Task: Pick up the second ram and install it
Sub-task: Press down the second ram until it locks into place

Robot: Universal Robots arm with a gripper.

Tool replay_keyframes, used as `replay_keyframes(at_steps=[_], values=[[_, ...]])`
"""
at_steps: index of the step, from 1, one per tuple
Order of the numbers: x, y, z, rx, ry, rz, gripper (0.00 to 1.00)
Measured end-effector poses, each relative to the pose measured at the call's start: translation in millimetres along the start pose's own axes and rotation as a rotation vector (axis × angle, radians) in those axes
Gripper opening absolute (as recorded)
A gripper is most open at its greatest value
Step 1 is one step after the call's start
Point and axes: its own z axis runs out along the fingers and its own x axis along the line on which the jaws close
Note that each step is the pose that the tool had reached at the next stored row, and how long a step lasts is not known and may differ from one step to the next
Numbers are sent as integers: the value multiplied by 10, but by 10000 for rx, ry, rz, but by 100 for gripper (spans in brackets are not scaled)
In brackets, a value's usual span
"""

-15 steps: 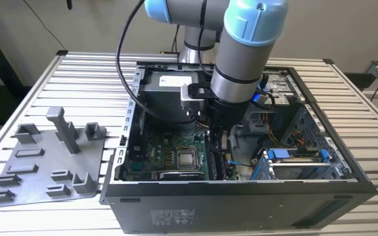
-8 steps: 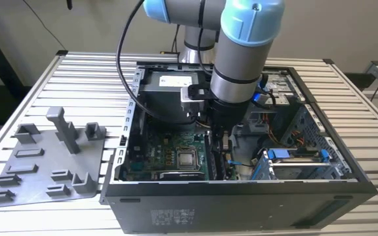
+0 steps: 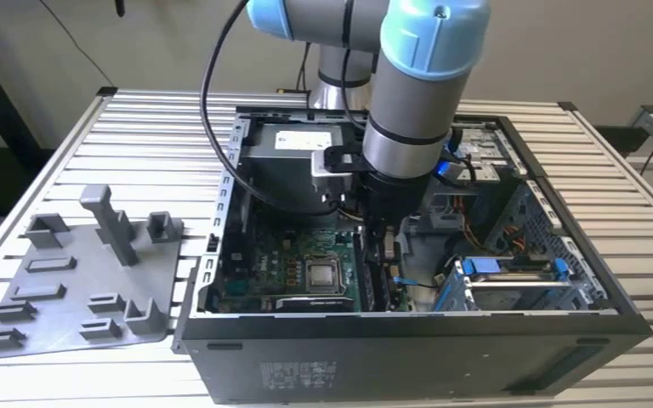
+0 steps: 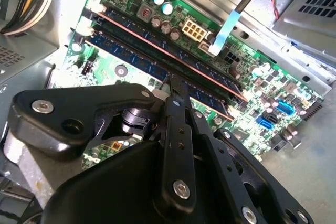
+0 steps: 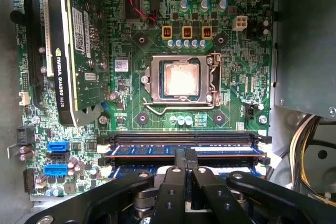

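**Second ram (image 4: 131, 59) lay in its slot, right under the pincer tips**

From where I stood, the arm reached down into the open case (image 3: 417, 340) on the tabletop (image 3: 133, 119). The grey fixture plate (image 3: 77, 280) sat well apart, on the exterior view's left.

In both wrist views the pincer (image 4: 173, 85) was narrow, its fingers drawn together with no gap I could make out. The tips met the top edge of the second ram at about the middle of its length. I could not tell whether they pinched the thin board or only pressed on it.

The stick lay lengthwise in a slot on the motherboard (image 5: 236, 103), running out to either side of the tips. A neighbouring stick (image 4: 157, 47) sat just beside it and parallel, on the side away from the processor socket (image 5: 181, 82).

The relation that counted was plain: ram straight below the pincer, touching, its long axis along the slot. Whether it was fully seated I could not judge.
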Motion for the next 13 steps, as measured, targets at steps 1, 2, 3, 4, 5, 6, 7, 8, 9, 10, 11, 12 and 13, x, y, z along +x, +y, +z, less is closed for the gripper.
replay_keyframes(at_steps=[1,2,3,4,5,6,7,8,9,10,11,12,13], values=[[0,0,0,0,0,-1,11],[0,5,0,0,0,2,11],[0,9,0,0,1,2,11],[0,10,0,0,1,1,11],[0,11,0,0,2,1,11],[1,12,1,0,1,0,11],[1,11,4,0,1,0,11],[1,12,11,0,-2,0,11],[1,12,19,0,0,0,11],[1,12,30,0,0,0,11],[1,12,43,0,0,0,11],[1,12,56,0,0,0,11],[1,12,70,-1,1,0,11]])
